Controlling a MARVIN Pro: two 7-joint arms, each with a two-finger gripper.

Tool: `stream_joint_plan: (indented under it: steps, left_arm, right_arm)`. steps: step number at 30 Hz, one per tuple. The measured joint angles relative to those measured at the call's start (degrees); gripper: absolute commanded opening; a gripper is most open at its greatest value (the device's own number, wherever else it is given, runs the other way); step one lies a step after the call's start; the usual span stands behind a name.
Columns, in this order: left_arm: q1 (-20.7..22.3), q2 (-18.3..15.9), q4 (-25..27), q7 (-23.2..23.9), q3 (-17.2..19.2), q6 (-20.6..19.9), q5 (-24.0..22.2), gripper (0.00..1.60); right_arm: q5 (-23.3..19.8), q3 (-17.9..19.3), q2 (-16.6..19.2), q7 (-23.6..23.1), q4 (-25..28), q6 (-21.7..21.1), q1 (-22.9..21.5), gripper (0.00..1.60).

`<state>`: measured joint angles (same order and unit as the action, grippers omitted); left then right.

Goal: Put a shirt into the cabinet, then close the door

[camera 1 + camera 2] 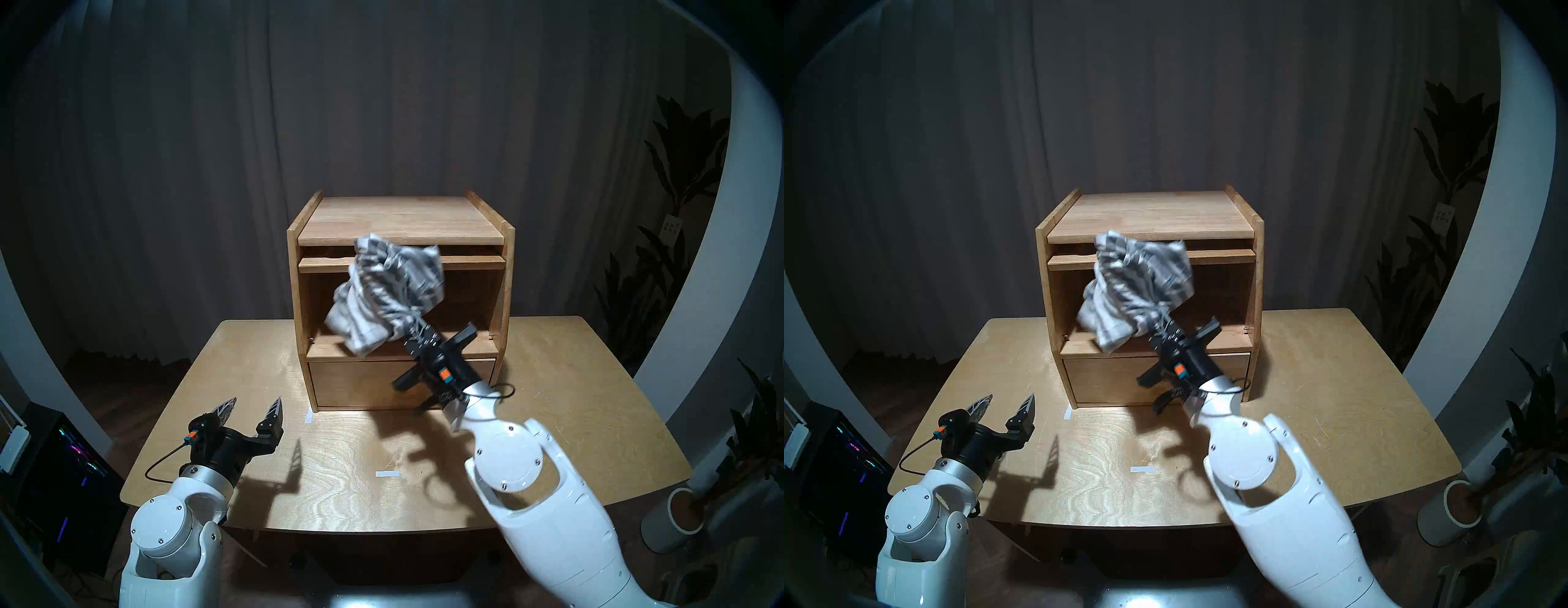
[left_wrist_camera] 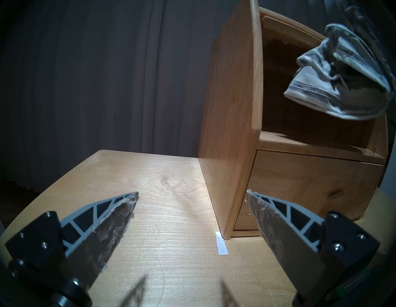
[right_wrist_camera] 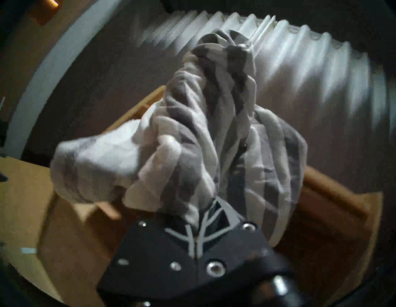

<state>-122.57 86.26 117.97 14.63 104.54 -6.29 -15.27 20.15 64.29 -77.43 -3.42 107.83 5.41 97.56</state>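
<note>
The light-wood cabinet (image 1: 399,216) (image 1: 1149,212) (image 2: 229,128) stands at the back of the table, its large compartment open. The door (image 1: 471,260) lies slid in flat beneath the top board, so only its front edge shows. My right gripper (image 1: 413,329) (image 1: 1159,325) (image 3: 199,223) is shut on the bunched grey-and-white striped shirt (image 1: 382,293) (image 1: 1136,288) (image 2: 342,85) (image 3: 192,139). It holds the shirt up in front of the compartment opening, and the cloth is blurred. My left gripper (image 1: 254,401) (image 1: 1011,397) (image 2: 192,191) is open and empty, low over the table left of the cabinet's front corner.
The plain drawer front (image 1: 356,382) below the compartment is shut. The wooden table (image 1: 339,488) carries small white tape marks (image 1: 387,473) (image 2: 221,246). A computer tower (image 1: 55,467) stands on the floor to the left. To the right is a potted plant (image 1: 679,518). Dark curtains hang behind.
</note>
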Motion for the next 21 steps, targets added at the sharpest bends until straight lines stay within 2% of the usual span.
stream_joint_plan:
  steps: [5,9,21]
  left_arm:
    - [0.05,0.01,0.08,0.05,0.01,0.0,0.04,1.6]
    - [0.07,0.01,0.21,0.15,0.01,0.01,0.08,1.6]
    - [0.03,0.0,0.91,0.71,0.06,0.02,0.24,1.6]
  right_arm:
    - [-3.23,-3.28,0.84,-0.19,-3.65,1.45,3.33,0.0]
    - [-6.68,-4.28,2.55,0.48,-4.1,4.64,6.49,0.0]
    - [-14.56,-2.31,6.7,2.64,3.27,14.28,13.99,0.0]
